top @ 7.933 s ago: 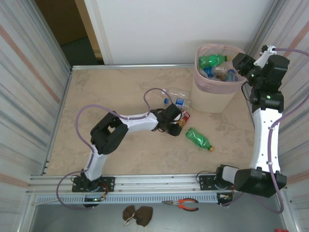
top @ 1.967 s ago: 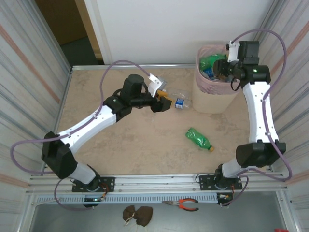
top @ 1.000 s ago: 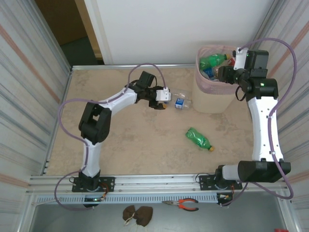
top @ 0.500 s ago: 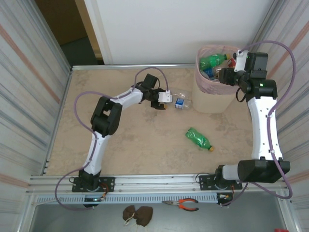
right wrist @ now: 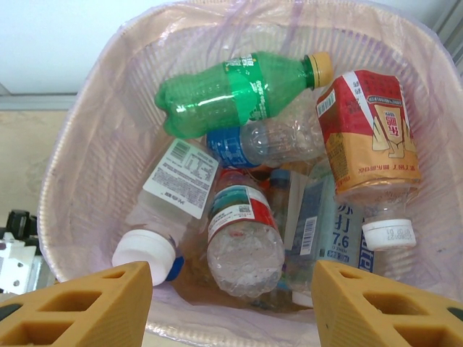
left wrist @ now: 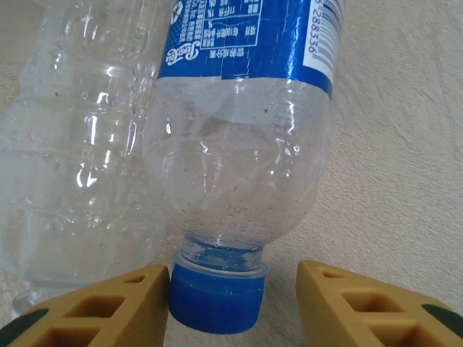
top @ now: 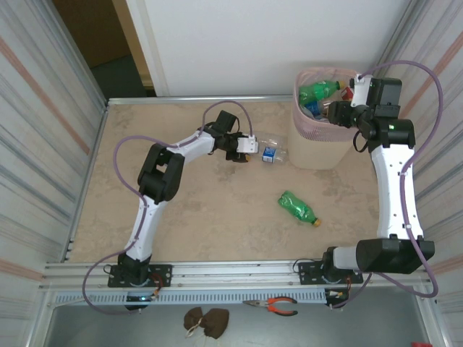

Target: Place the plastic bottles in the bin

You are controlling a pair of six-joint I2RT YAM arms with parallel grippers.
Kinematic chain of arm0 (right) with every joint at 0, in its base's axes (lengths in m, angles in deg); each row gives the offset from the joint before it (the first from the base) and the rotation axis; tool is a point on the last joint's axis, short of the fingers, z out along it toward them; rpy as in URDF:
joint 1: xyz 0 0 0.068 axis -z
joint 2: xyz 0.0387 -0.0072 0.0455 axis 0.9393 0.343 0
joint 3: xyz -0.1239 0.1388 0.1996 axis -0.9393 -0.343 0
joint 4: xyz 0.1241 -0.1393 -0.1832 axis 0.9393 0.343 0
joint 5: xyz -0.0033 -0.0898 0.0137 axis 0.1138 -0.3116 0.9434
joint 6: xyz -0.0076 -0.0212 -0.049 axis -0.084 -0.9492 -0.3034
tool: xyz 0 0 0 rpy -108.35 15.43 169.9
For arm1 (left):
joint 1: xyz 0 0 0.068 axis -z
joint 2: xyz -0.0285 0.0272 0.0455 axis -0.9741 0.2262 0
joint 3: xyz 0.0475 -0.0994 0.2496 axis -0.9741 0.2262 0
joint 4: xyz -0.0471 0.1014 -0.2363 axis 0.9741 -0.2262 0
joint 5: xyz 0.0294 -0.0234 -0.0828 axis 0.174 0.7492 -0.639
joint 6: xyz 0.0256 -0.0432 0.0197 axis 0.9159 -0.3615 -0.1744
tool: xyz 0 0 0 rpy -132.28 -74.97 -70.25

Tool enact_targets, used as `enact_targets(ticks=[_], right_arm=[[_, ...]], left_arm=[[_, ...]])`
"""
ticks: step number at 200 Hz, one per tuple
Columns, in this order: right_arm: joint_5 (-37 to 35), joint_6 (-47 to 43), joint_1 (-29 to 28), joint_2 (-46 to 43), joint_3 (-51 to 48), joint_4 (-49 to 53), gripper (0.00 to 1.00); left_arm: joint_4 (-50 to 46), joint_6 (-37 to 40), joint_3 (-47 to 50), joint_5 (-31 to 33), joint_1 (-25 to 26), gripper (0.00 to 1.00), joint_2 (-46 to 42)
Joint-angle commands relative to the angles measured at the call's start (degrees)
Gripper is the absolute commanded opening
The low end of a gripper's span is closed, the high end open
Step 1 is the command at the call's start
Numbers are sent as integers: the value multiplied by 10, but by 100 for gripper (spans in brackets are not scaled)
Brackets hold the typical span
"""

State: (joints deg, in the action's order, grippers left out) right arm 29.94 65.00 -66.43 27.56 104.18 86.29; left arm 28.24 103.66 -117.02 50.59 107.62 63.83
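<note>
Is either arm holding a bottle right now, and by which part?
Nothing is gripped yet. The left end effector straddles the blue cap of a clear blue-labelled bottle, one finger touching, the other apart. The right end effector hangs open above the bin.

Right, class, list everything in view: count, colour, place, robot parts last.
table: one, beige
bin: one, beige, pink liner, table's far right
binned bottles: at least six, green, clear, brown, inside bin
clear bottles: two, one blue-labelled, blue-capped, lying left of bin
green bottle: one, orange cap, lying at table's near right
pliers: one, red handles, ledge before arm bases
brown object: one, same ledge
left gripper: yellow fingers, open either side of blue cap
right gripper: yellow fingers, open above bin
</note>
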Motion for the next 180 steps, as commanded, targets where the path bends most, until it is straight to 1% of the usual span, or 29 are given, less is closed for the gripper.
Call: enact_targets(ticks=[1, 44, 80, 95, 110, 152, 180], right_arm=[[8, -13, 3, -11, -6, -8, 59], [9, -13, 3, -14, -7, -9, 59], [10, -12, 3, -17, -5, -9, 58], [9, -12, 3, -19, -4, -10, 58], [9, -11, 2, -23, -2, -10, 58], [10, -7, -1, -40, -4, -8, 57], [22, 4, -5, -59, -9, -7, 57]], left_arm=[[-17, 6, -14, 3, -6, 48, 16], [-25, 11, -14, 10, -6, 47, 19], [-27, 5, -14, 5, -6, 41, 18], [-28, 3, -13, 5, -5, 40, 15], [-32, 5, -11, 4, -4, 36, 9], [-31, -2, 31, -2, 2, 32, -41], [-19, -27, 75, -9, 10, 29, -93]])
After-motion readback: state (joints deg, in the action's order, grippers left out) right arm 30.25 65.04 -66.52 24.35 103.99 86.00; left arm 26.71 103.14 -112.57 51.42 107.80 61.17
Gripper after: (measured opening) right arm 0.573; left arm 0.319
